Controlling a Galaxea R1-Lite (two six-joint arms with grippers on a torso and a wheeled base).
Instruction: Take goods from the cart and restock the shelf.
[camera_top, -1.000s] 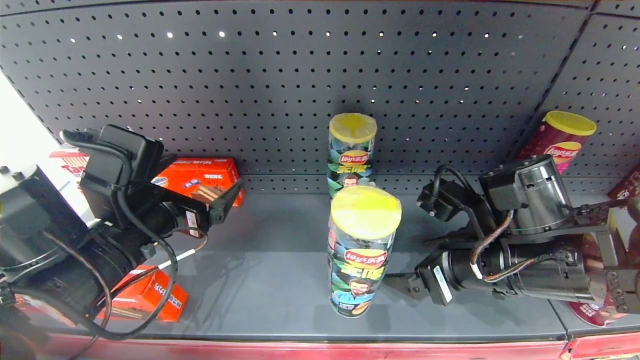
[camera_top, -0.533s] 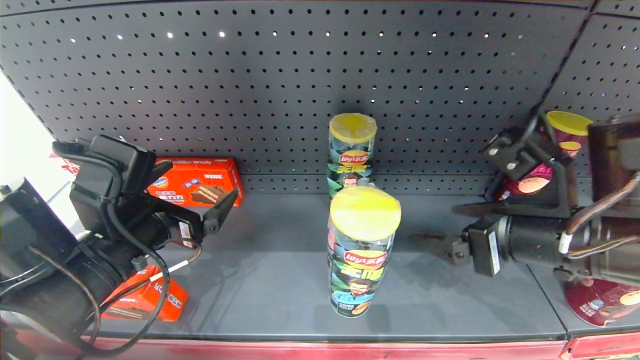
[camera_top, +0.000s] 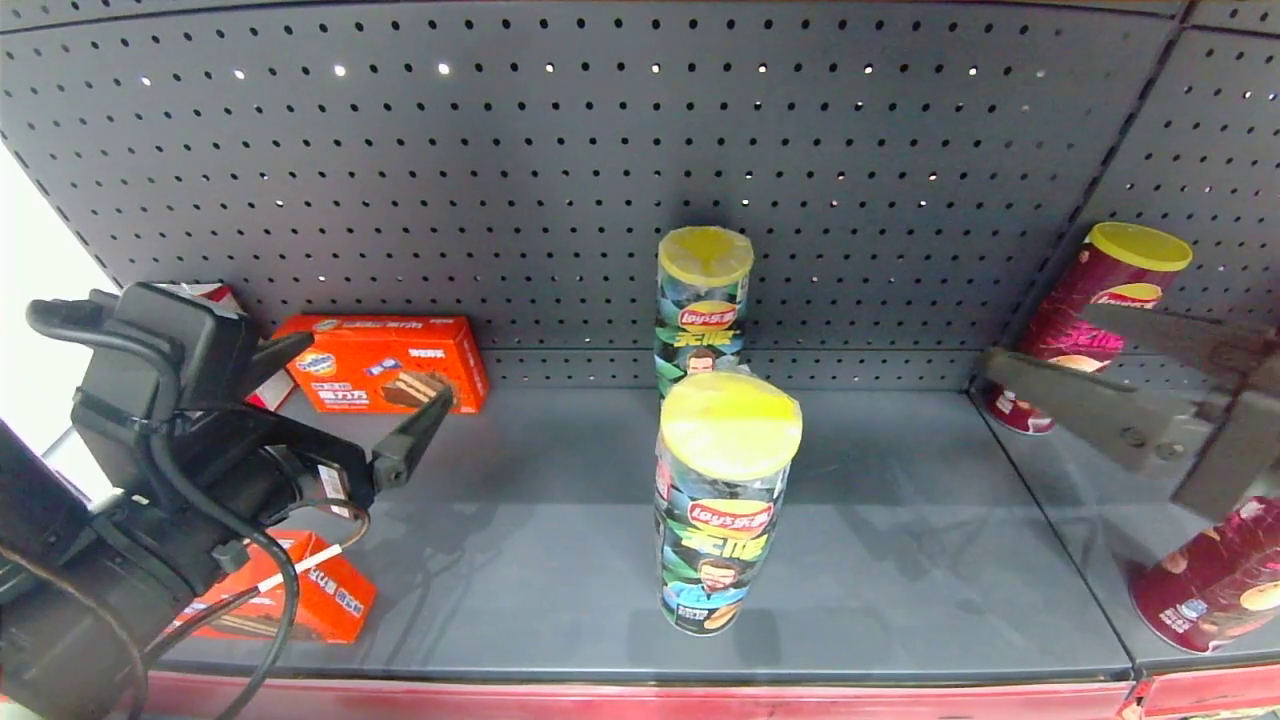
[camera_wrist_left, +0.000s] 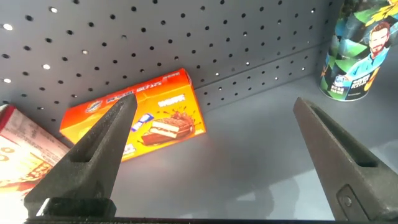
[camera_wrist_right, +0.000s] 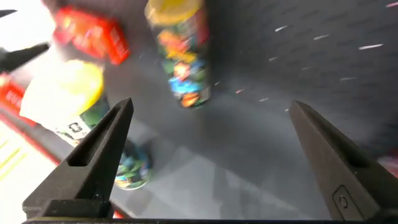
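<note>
**Both arms are backing away from the shelf**

From the head camera, your right gripper (camera_top: 1035, 338) is swinging far out to the right, away from the front green can (camera_top: 725, 500) it was beside a moment ago. Your left gripper (camera_top: 378, 368) is sliding back and left too. Both are spread wide and carrying nothing.

It looks like you are heading off to fetch more goods. Be pulling each arm straight back and keeping it well away from the standing cans, so nothing is getting knocked over.

The front green can is standing in the middle of the shelf (camera_top: 520, 560), with the back green can (camera_top: 703, 300) just behind it. That is making two green cans. You are also seeing two red cans, the back red can (camera_top: 1105, 290) and the front red can (camera_top: 1200, 595). Two orange boxes are lying at the left, the back orange box (camera_top: 385, 362) and the front orange box (camera_top: 310, 600).

From the left wrist camera, the wide-open fingers are pointing at the back orange box (camera_wrist_left: 143, 121). One red-and-white box (camera_wrist_left: 22, 152) is sitting just beside it.

From the right wrist camera, the open fingers are pointing toward both green cans, well apart from them.
</note>
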